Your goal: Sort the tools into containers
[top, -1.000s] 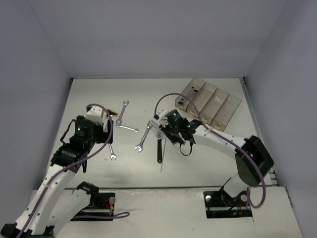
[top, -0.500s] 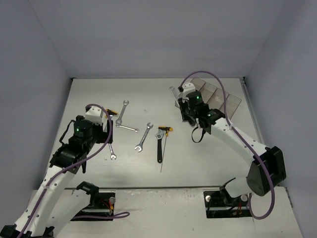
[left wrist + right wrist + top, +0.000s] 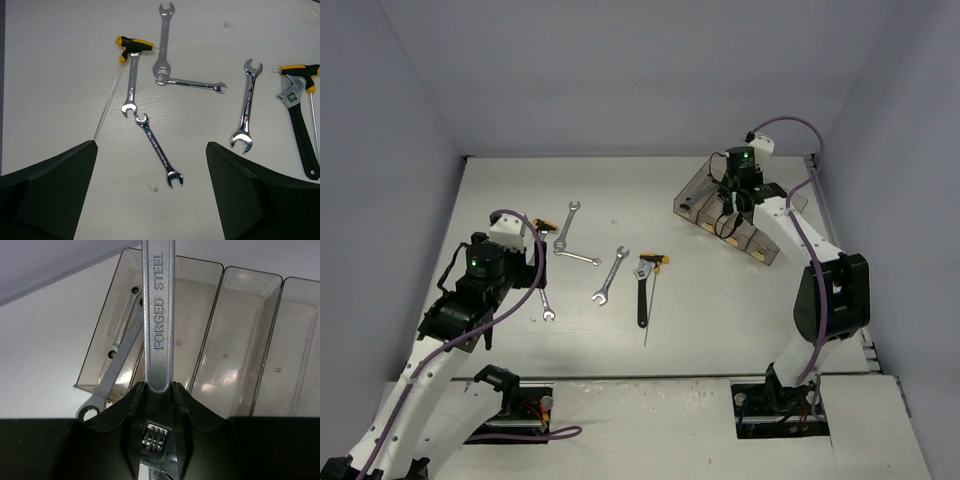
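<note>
My right pincer point(image 3: 159, 390) is pinching a silver adjustable wrench point(image 3: 159, 315) just above its knurled worm screw. The flat, matte shank, stamped FORGED STEEL, runs straight up the middle of the right wrist view. Behind it lie the containers point(image 3: 245, 340), a row of narrow rectangular bins in smoky, translucent plastic with thin walls and glossy floors. The shank hangs over the two bins at the left of the frame. In the leftmost bin a slim silver wrench point(image 3: 120, 340) lies slanted, its rounded lower end showing past the bin's near edge. From the top camera, this pincer sits at upper right, over the far end of the containers.

My left pincer point(image 3: 150, 145) is spread wide, its blunt black fingers point(image 3: 50, 190) filling the lower corners of the left wrist view. Above them the rest of the tools lie scattered on the white, faintly ribbed counter point(image 3: 60, 60).
- At upper left is a yellow-and-black T-handle driver point(image 3: 134, 44), whose thin shaft slants down and left.
- Around the centre are four polished open-end wrenches point(image 3: 164, 35), two of them touching at their heads.
- Right of centre, a longer open-end wrench point(image 3: 246, 105) lies alone.
- At the right edge, a black-handled adjustable wrench point(image 3: 299, 130) lies against a second T-handle driver point(image 3: 300, 70).
</note>
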{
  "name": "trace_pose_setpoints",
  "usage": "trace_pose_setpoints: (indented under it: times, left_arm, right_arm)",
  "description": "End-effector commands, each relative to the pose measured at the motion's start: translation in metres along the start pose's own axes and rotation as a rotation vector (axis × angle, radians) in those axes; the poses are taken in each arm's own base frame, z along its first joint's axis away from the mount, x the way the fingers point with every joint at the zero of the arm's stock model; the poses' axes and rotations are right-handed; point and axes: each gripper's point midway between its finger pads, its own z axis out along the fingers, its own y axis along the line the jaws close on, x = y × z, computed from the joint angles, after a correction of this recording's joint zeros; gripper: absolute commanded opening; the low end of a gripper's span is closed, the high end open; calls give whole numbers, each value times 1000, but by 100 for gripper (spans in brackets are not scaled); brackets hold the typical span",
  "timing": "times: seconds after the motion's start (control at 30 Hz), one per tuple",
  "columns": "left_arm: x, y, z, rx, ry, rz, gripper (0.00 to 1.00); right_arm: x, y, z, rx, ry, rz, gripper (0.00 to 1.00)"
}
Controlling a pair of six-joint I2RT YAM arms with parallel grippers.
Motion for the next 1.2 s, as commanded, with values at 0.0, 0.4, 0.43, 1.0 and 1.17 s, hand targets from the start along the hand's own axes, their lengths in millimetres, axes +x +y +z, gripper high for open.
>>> trace_pose_setpoints:
  times: [0.0, 0.4, 0.43, 1.0, 1.17]
  left_arm:
    - [-22, -1, -1, 7, -77, -12, 88]
    - [-23, -3, -1, 18, -82, -15, 88]
    - [-23, -4, -1, 22, -81, -13, 88]
    - [-24, -6, -4, 36, -88, -14, 88]
    - [-23, -6, -5, 34, -91, -14, 88]
  right_arm:
    - [-81, 21, 7, -68, -235, 278, 0]
    - [-59, 16, 68, -89, -258, 405, 0]
    - [-55, 16, 72, -92, -252, 410, 0]
    - [-26, 4, 82, -82, -227, 338, 32]
    - [-37, 7, 62, -110, -249, 281, 54]
